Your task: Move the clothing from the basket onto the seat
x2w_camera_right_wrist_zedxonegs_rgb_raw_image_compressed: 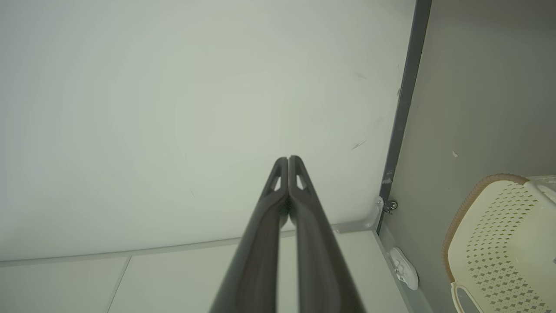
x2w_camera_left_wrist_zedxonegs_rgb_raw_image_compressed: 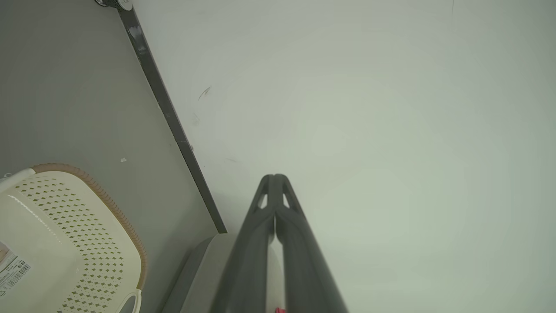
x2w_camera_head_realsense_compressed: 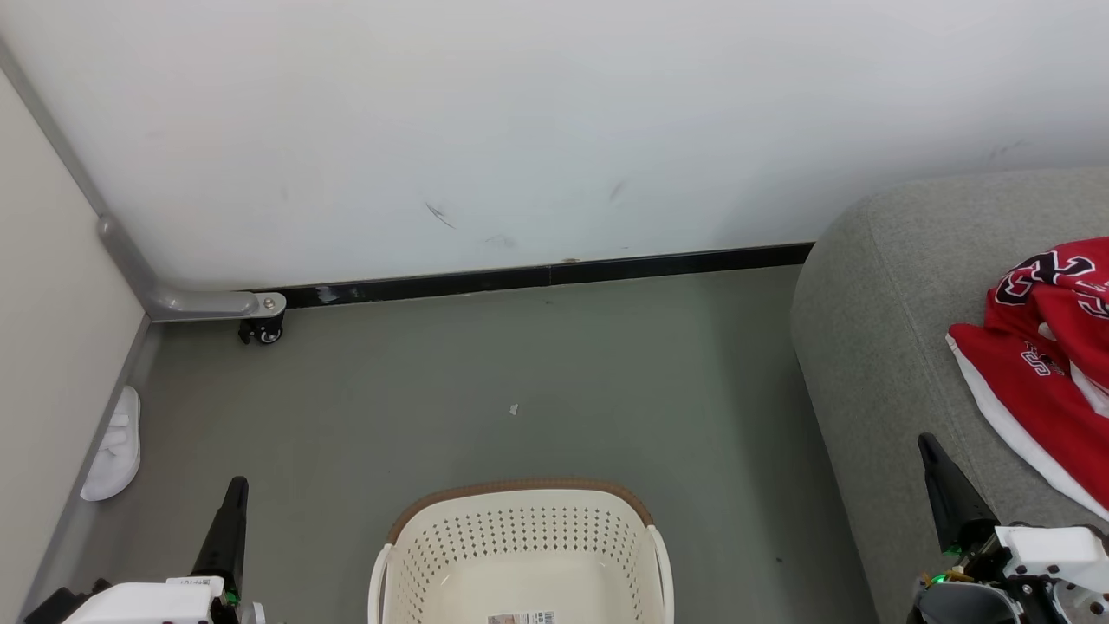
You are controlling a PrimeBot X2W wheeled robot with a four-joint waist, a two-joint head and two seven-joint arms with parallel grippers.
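The red clothing point(x2w_camera_head_realsense_compressed: 1044, 373) with white trim lies on the grey seat point(x2w_camera_head_realsense_compressed: 875, 347) at the right. The cream basket point(x2w_camera_head_realsense_compressed: 520, 555) with a brown rim stands on the floor at the bottom centre, and what I see of its inside holds only a label. The basket point(x2w_camera_left_wrist_zedxonegs_rgb_raw_image_compressed: 65, 243) sits lower left in the left wrist view, and the basket point(x2w_camera_right_wrist_zedxonegs_rgb_raw_image_compressed: 499, 243) lower right in the right wrist view. My left gripper point(x2w_camera_head_realsense_compressed: 236, 487) is shut and points up, left of the basket. My right gripper point(x2w_camera_head_realsense_compressed: 927, 444) is shut over the seat near its left edge. In both wrist views the left gripper point(x2w_camera_left_wrist_zedxonegs_rgb_raw_image_compressed: 274, 176) and right gripper point(x2w_camera_right_wrist_zedxonegs_rgb_raw_image_compressed: 288, 157) have their fingers pressed together, holding nothing.
A white wall with a black baseboard point(x2w_camera_head_realsense_compressed: 537, 277) runs behind the grey floor point(x2w_camera_head_realsense_compressed: 554, 381). A grey partition foot with a caster point(x2w_camera_head_realsense_compressed: 262, 329) stands at the back left. A white slipper point(x2w_camera_head_realsense_compressed: 117, 446) lies by the left panel.
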